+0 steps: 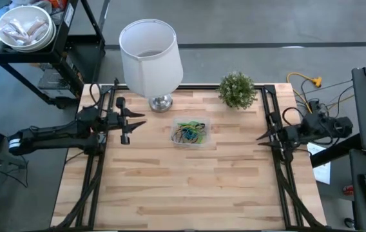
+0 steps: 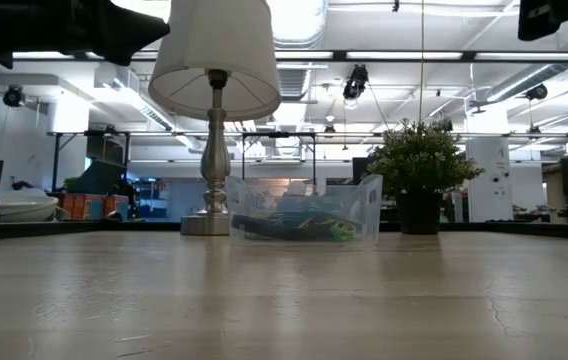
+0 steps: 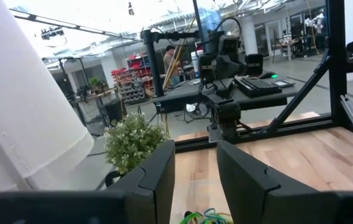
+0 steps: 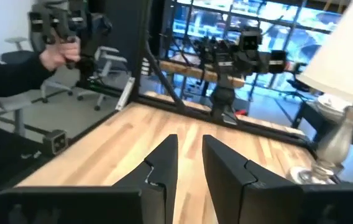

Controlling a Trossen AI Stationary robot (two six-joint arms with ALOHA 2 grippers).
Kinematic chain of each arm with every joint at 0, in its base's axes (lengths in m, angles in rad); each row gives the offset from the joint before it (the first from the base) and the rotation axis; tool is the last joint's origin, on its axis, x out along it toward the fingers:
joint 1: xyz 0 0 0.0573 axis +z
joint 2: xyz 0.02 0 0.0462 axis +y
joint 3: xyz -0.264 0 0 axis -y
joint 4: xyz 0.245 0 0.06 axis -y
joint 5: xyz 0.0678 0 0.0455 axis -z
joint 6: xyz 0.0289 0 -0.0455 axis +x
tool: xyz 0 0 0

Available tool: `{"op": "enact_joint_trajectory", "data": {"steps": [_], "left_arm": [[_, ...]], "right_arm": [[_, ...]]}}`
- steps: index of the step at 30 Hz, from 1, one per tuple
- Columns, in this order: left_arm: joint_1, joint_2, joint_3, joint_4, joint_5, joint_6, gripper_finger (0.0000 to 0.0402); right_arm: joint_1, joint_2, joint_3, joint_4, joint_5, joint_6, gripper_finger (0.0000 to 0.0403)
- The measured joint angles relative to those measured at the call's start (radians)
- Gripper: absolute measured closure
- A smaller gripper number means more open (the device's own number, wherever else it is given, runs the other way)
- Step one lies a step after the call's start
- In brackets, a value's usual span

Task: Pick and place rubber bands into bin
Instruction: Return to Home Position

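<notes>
Since neither gripper carries anything, the picking looks finished, or very close to it. The left gripper (image 1: pixel 129 126) hangs over the left edge of the table (image 1: pixel 189 193), raised off the wood. Its fingers (image 3: pixel 155 177) are apart, with clear space between them and nothing in it. The right gripper (image 1: pixel 265 136) sits at the opposite edge. Its fingers (image 4: pixel 226 165) are parted by a narrower gap, which is also empty. Both point inward, toward the middle of the table.

Between them stands the bin (image 1: pixel 207 144), somewhat nearer the left gripper but well apart from either. The bands (image 1: pixel 190 132) lie inside it in one tangled heap of green, blue and dark loops. The low view shows them settled on the bin's floor, well under its rim. The left wrist view catches a few green loops ahead of that gripper's fingers, so the bin lies roughly along its line of aim.

Farther out, no loose band shows on the bare wood in the high view or the low view. A very thin one could escape notice, though. The lamp (image 1: pixel 149 51) stands just behind the bin toward the left, and the plant (image 1: pixel 237 89) sits at the far edge.

I judge that no placing is left and the arms need only settle at rest.
</notes>
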State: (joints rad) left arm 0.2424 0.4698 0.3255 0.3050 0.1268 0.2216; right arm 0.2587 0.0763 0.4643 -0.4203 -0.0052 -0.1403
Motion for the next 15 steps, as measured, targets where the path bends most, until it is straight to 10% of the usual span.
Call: {"op": "enact_joint_trajectory", "data": {"steps": [15], "left_arm": [[0.0,0.001,-0.006,0.0,0.047,-0.003,0.0297]], "right_arm": [[-0.218,0.041,-0.051,0.087,-0.187,0.037,0.0321]]}}
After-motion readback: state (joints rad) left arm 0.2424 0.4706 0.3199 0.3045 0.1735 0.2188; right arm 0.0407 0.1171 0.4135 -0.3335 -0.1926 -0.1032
